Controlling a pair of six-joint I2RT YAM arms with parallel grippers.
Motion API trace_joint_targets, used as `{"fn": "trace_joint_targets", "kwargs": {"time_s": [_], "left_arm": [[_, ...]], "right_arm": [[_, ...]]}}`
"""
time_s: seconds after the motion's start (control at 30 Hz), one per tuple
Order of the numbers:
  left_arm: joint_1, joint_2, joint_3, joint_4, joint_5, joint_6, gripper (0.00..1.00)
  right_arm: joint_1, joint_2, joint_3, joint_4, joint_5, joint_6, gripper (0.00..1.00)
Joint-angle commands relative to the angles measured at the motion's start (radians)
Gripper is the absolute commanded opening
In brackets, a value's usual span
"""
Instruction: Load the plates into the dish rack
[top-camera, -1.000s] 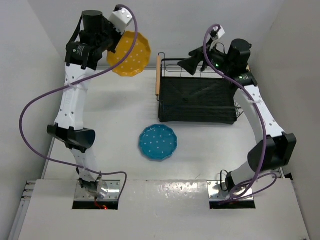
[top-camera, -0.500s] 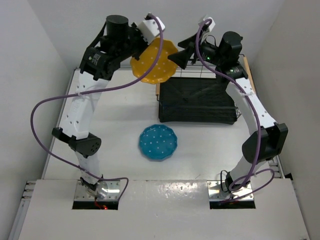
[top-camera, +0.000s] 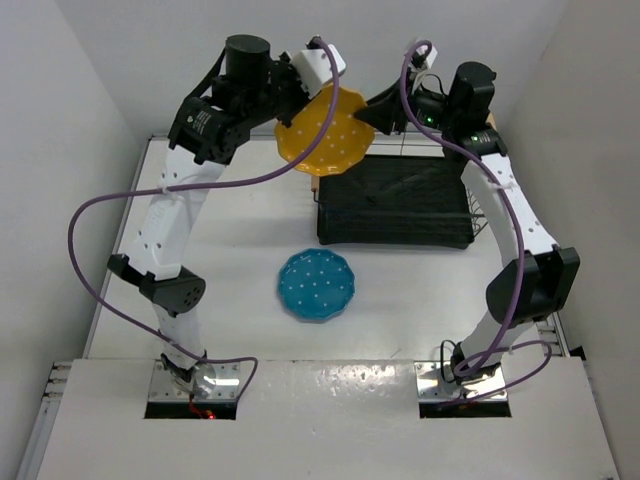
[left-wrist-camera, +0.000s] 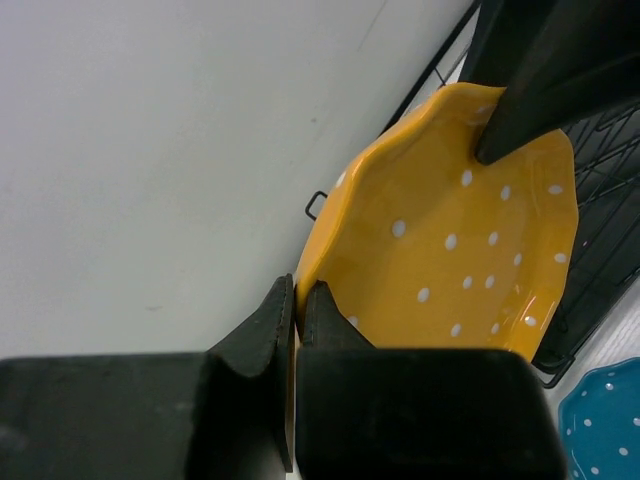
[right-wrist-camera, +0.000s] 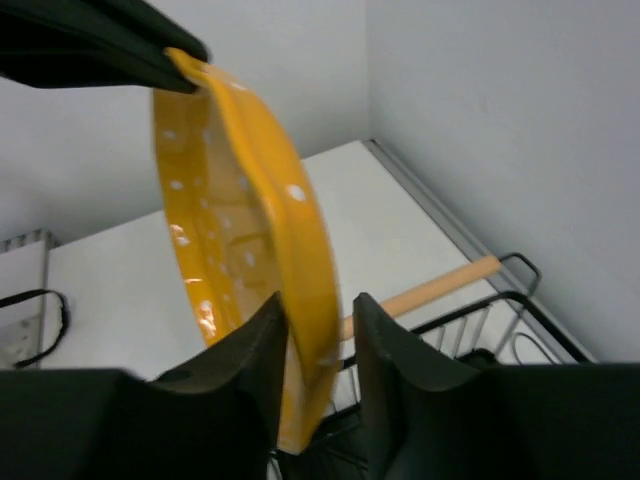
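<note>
White tabletop (top-camera: 230, 230) carries the blue plate (top-camera: 316, 285); near the dish rack (top-camera: 395, 235) the left claw (left-wrist-camera: 298, 292) pinches the yellow plate (left-wrist-camera: 450, 250), right claw (right-wrist-camera: 318, 305) straddles its rim, grip unclear

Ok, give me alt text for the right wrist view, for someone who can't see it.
A yellow dotted plate is held on edge, its lower rim between the open fingers of the right gripper while the left gripper pinches its top rim. Behind it are the white table and a corner of the dish rack with its wooden handle.
</note>
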Motion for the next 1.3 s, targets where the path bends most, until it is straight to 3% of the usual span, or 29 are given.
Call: {"fn": "trace_joint_targets", "kwargs": {"time_s": [0.0, 0.07, 0.33, 0.47, 0.53, 0.57, 0.6, 0.67, 0.7, 0.73, 0.8, 0.83, 0.93, 1.03, 1.1, 1.23, 1.27], "left_arm": [[-0.025, -0.011, 0.047, 0.162, 0.039, 0.001, 0.0], [-0.036, -0.011, 0.047, 0.162, 0.048, 0.001, 0.0], [-0.074, 0.021, 0.047, 0.192, 0.048, 0.001, 0.0], [-0.087, 0.03, 0.047, 0.192, 0.048, 0.001, 0.0], [-0.096, 0.039, 0.038, 0.192, 0.057, 0.022, 0.0], [-0.096, 0.039, 0.038, 0.192, 0.057, 0.022, 0.0], [-0.096, 0.039, 0.028, 0.192, 0.057, 0.022, 0.0], [-0.105, 0.049, 0.027, 0.192, 0.068, 0.033, 0.0], [-0.117, 0.049, 0.027, 0.192, 0.077, 0.042, 0.0], [-0.117, 0.049, 0.027, 0.192, 0.077, 0.042, 0.0], [-0.13, 0.058, 0.027, 0.192, 0.086, 0.042, 0.0], [-0.13, 0.058, 0.027, 0.192, 0.086, 0.051, 0.0], [-0.14, 0.067, 0.018, 0.192, 0.086, 0.052, 0.0], [-0.14, 0.078, 0.018, 0.192, 0.086, 0.061, 0.0], [-0.15, 0.078, 0.018, 0.192, 0.086, 0.072, 0.0], [-0.159, 0.096, 0.018, 0.212, 0.063, 0.081, 0.0], [-0.168, 0.096, 0.018, 0.222, 0.052, 0.081, 0.0]], "right_arm": [[-0.003, -0.02, -0.007, 0.038, -0.097, -0.009, 0.29], [-0.005, -0.019, -0.007, 0.049, -0.132, -0.002, 0.41], [-0.015, -0.004, -0.002, 0.14, -0.251, 0.08, 0.35], [-0.028, 0.001, 0.01, 0.101, -0.286, 0.046, 0.47], [-0.04, 0.006, 0.051, -0.015, -0.291, -0.006, 0.51], [-0.04, 0.007, 0.067, -0.062, -0.291, -0.072, 0.51], [-0.041, 0.009, 0.082, -0.231, -0.283, -0.157, 0.51], [-0.04, 0.006, 0.134, -0.34, -0.225, -0.309, 0.5], [-0.034, 0.006, 0.145, -0.486, -0.205, -0.395, 0.48], [-0.031, 0.0, 0.16, -0.526, -0.158, -0.431, 0.46], [-0.026, -0.008, 0.156, -0.587, -0.11, -0.499, 0.3], [-0.028, -0.016, 0.138, -0.581, -0.09, -0.5, 0.24], [-0.028, -0.03, 0.113, -0.584, -0.05, -0.52, 0.23], [-0.031, -0.042, 0.089, -0.568, -0.012, -0.542, 0.04], [-0.037, -0.045, 0.059, -0.52, 0.025, -0.552, 0.0], [-0.075, -0.111, -0.138, -0.199, 0.027, -0.523, 0.0], [-0.083, -0.132, -0.21, 0.057, 0.027, -0.484, 0.0]]}}
